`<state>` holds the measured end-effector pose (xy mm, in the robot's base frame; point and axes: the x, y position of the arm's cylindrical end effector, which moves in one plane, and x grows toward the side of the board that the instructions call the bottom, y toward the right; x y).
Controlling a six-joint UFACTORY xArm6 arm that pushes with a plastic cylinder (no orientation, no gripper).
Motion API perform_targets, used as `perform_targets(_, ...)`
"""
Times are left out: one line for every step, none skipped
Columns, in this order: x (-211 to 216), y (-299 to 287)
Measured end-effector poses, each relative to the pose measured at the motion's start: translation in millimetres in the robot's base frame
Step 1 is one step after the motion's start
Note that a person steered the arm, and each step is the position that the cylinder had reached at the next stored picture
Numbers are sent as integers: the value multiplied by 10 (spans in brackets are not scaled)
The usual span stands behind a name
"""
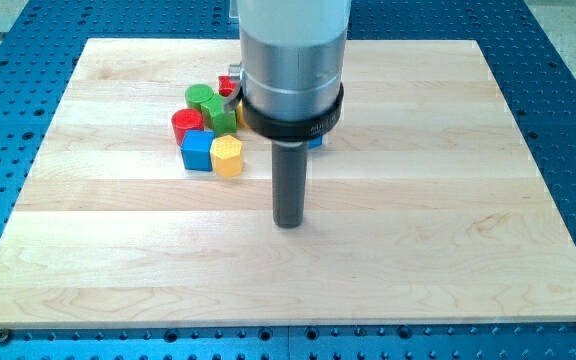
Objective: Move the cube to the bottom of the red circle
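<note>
A blue cube (197,151) lies in a cluster at the view's upper left, directly below and touching a red cylinder (the red circle) (186,124). A yellow hexagonal block (227,156) touches the cube's right side. My tip (288,223) rests on the board to the right of and below the cluster, well apart from the cube. The rod's wide grey housing hides the board behind it.
Two green blocks (201,97) (220,116) sit above the red cylinder. A small red block (227,86) and a blue block (314,140) peek from behind the housing. The wooden board (418,250) lies on a blue perforated table.
</note>
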<state>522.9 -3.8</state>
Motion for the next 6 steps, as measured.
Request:
perform_targets(-13,-65)
perform_targets(-32,-467)
perform_targets(-121,-957)
perform_targets(-162,-979)
perform_targets(-510,-995)
perform_targets(-646,-995)
